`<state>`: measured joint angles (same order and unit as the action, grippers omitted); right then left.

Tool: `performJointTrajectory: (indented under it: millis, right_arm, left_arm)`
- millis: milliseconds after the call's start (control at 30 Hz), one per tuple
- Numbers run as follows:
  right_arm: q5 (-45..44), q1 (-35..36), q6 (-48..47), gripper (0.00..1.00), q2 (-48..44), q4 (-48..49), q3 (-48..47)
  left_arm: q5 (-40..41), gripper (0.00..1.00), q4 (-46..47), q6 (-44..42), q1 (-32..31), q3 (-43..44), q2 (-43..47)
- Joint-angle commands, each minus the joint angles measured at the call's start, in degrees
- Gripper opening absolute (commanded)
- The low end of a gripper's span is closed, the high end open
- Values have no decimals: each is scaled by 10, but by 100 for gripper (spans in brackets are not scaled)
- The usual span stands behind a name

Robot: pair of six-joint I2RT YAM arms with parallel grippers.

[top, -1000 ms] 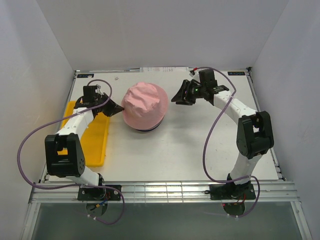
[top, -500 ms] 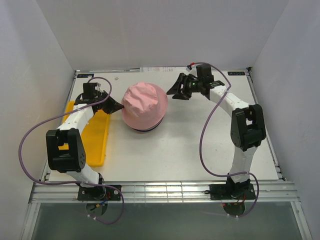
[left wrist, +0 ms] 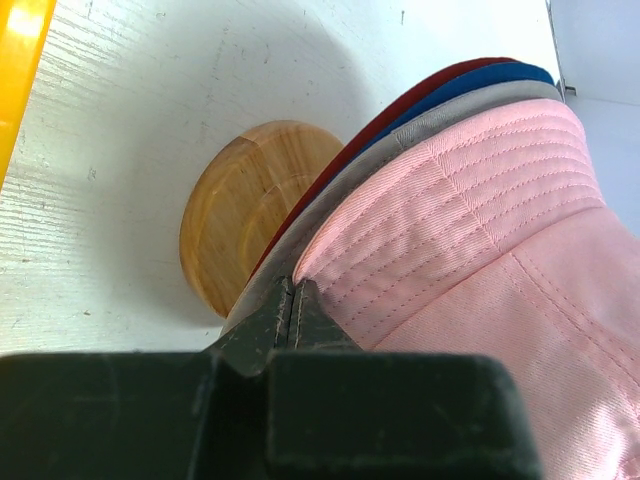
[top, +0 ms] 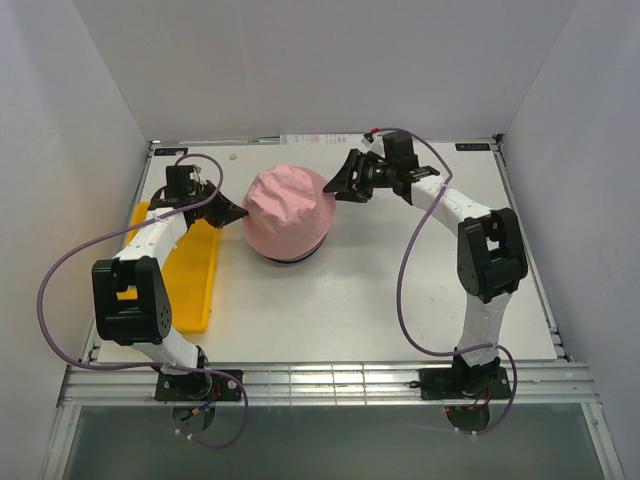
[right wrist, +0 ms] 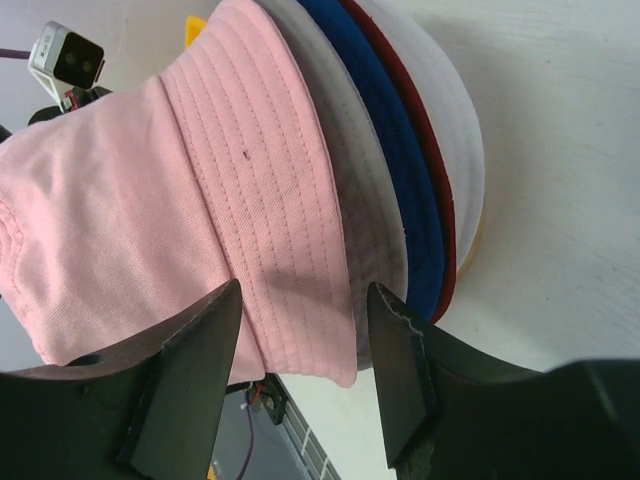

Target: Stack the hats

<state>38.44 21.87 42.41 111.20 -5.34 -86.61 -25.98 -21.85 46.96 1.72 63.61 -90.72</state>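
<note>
Pink hat (right wrist: 250,180) brim edge lies between parted jaws of the right gripper (right wrist: 300,330).

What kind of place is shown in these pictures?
Probably a robot test cell: plain white walls enclose a white table; the left arm and right arm are bolted at its near edge.

A high camera behind my arm bases looks down on the pink hat (top: 289,212) from afar. My left wrist camera peers close at its left brim, my right wrist camera at its right brim. All three share the hat.
</note>
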Motion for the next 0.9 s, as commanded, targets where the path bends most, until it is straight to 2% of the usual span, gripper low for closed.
performJointTrajectory:
  millis: [0, 67, 167, 233, 267, 400, 633, 867]
  right_arm:
    - [16, 4, 16, 58, 9, 40, 18]
    - [17, 5, 21, 56, 9, 46, 27]
    - [17, 5, 22, 46, 11, 46, 29]
    - [16, 5, 22, 35, 13, 46, 32]
    - [14, 5, 22, 24, 15, 47, 34]
    - [-7, 2, 18, 8, 20, 46, 50]
    - [-11, -9, 6, 8, 40, 46, 100]
    - [-28, -13, -18, 8, 45, 16, 94]
  left_arm:
    - [-5, 0, 20, 2, 4, 11, 1]
    - [-5, 0, 22, 2, 4, 9, 0]
    - [-7, 0, 24, 2, 4, 5, 0]
    - [-6, 0, 26, 2, 4, 1, 0]
    - [-4, 0, 25, 1, 4, 0, 0]
    - [7, 0, 21, -4, 3, -10, -2]
    - [15, 0, 35, -9, 4, -54, -8]
    - [17, 0, 42, -13, 4, -79, -5]
